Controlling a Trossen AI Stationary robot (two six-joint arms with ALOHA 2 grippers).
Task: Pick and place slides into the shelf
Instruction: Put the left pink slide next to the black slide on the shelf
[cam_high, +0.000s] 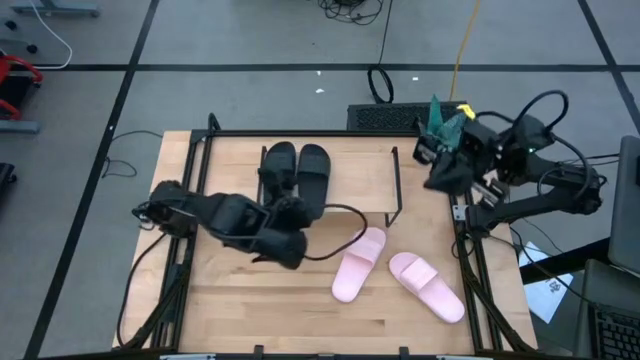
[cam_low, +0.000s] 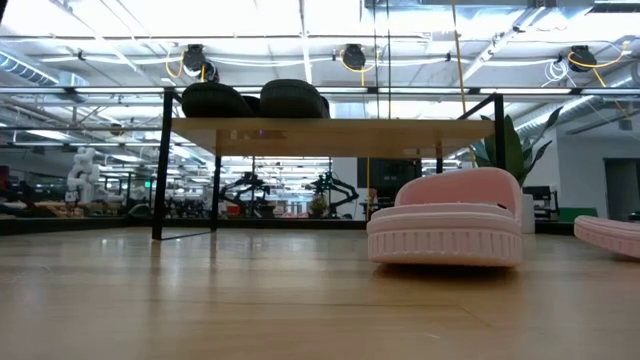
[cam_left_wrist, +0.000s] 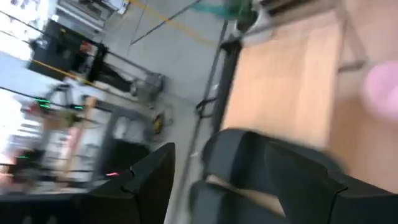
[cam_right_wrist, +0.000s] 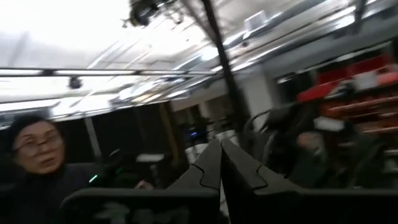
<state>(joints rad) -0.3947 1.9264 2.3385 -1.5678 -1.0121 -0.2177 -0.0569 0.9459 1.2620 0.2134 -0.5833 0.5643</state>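
High view: the two black slides (cam_high: 296, 168) sat side by side on the shelf (cam_high: 350, 175), toward its left end, the rest of the plank bare. The two pink slides lay on the table (cam_high: 250, 310) in front of the shelf's right end: one pink slide (cam_high: 358, 264) angled toward the shelf, the other pink slide (cam_high: 427, 285) just right of it, angled the opposite way, the two apart.

The left gripper (cam_high: 287, 215) was at the front edge of the shelf just below the black pair, its arm stretched in from the table's left side. Its fingers were partly spread; the left wrist view was blurred, showing only dark fingers (cam_left_wrist: 149, 180) and black slide shapes.

The right gripper (cam_high: 437, 165) was held off the table's right rear corner, away from the slides. In the right wrist view its fingertips (cam_right_wrist: 211, 168) met, pinching nothing. A person (cam_right_wrist: 37, 168) showed beyond.

Low view: nearer pink slide (cam_low: 447, 216) flat on the tabletop, black pair (cam_low: 252, 99) on the shelf top.
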